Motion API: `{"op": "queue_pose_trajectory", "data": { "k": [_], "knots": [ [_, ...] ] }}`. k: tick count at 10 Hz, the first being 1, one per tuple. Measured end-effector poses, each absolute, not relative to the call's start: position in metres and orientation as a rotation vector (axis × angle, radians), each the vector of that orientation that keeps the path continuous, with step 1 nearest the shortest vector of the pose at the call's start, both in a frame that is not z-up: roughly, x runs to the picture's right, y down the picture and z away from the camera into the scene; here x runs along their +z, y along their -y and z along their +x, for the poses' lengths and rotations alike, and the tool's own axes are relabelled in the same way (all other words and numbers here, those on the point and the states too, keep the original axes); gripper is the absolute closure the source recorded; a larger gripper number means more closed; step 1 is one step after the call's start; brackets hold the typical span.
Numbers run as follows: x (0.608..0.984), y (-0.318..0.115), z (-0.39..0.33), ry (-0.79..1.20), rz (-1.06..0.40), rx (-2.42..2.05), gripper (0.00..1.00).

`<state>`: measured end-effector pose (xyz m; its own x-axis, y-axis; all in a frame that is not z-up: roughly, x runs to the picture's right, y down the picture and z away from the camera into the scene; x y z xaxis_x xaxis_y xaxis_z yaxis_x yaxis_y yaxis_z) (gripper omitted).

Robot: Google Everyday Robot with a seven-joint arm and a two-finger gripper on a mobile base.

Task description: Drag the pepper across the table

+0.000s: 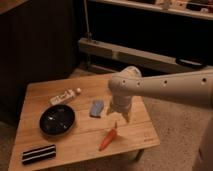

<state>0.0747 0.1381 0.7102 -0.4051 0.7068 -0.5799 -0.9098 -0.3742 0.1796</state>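
The pepper (108, 139), a slim orange tapered vegetable, lies near the front edge of the light wooden table (141, 134), its upper tip pointing toward the gripper. My gripper (118, 119) hangs from the pale arm that reaches in from the right. It points down, high above the table near the pepper's upper end. The fingers are open and hold nothing.
A dark bowl (57, 119) sits at the left middle of the table. A small blue-grey flat object (97, 107) lies just left of the gripper. A white tube (64, 96) rests at the back left, a black striped item (39, 154) at the front left corner.
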Motion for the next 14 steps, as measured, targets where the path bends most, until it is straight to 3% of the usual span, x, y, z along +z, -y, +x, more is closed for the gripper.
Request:
{"op": "queue_pose_trajectory", "data": {
  "k": [4, 8, 14],
  "knots": [
    [0.697, -0.181, 0.107, -0.432, -0.668, 2.015, 0.35],
    [0.711, -0.204, 0.073, -0.379, -0.788, 1.994, 0.35],
    [0.729, -0.219, 0.041, -0.444, -0.767, 1.939, 0.35]
  ]
}}
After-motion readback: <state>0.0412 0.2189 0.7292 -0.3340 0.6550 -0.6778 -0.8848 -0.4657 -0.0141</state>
